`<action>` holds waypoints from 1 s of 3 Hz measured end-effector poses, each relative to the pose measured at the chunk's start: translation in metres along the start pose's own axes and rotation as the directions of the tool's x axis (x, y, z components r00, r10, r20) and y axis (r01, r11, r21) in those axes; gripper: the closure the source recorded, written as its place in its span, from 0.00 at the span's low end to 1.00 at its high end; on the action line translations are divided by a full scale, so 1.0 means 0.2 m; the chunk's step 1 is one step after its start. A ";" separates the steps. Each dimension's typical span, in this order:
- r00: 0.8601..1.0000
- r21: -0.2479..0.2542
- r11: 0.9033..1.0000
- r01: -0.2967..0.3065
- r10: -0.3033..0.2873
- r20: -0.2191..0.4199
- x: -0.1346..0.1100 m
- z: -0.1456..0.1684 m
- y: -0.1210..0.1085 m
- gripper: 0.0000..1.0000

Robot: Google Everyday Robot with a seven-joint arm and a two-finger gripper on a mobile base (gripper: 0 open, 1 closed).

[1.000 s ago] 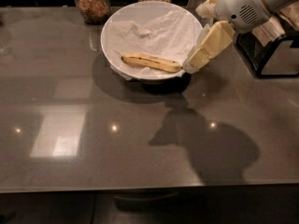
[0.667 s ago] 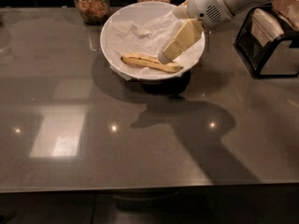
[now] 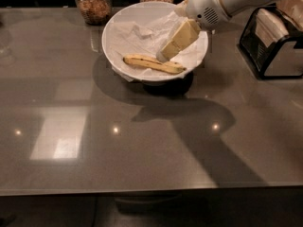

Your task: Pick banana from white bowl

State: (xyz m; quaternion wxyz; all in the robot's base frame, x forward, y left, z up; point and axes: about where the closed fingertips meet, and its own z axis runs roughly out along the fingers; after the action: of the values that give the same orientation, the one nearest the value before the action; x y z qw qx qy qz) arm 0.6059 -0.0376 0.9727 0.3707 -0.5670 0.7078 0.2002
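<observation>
A jar [image 3: 93, 4] stands at the upper left, behind the bowl [image 3: 105, 44], which sits in the upper middle of the frame on the table [image 3: 142, 150]. The banana [image 3: 154, 64] lies in the bowl's near half on crumpled paper [image 3: 137, 32]. Its long axis runs almost straight left to right, and the right end dips a little toward the lower edge of the frame.

The gripper [image 3: 163, 56] slants down into the bowl from the upper right, and its tip is right at the banana's upper edge, about mid-length. The banana therefore lies directly below and in front of the tip, crosswise to the way the gripper points. I cannot tell whether they touch, but the gripper is spread open; it is not carrying anything.

My guess is that a short drop straight down would straddle the fruit across its narrow width. A black rack [image 3: 265, 56] stands at the far right, well apart from the bowl.
</observation>
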 end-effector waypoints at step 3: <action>0.998 0.029 1.000 -0.009 0.011 -0.062 0.11 0.36 -0.20 0.38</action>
State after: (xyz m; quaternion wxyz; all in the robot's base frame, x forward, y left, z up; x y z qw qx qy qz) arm 0.6642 -0.0136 0.9158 0.3557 -0.5641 0.7246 0.1741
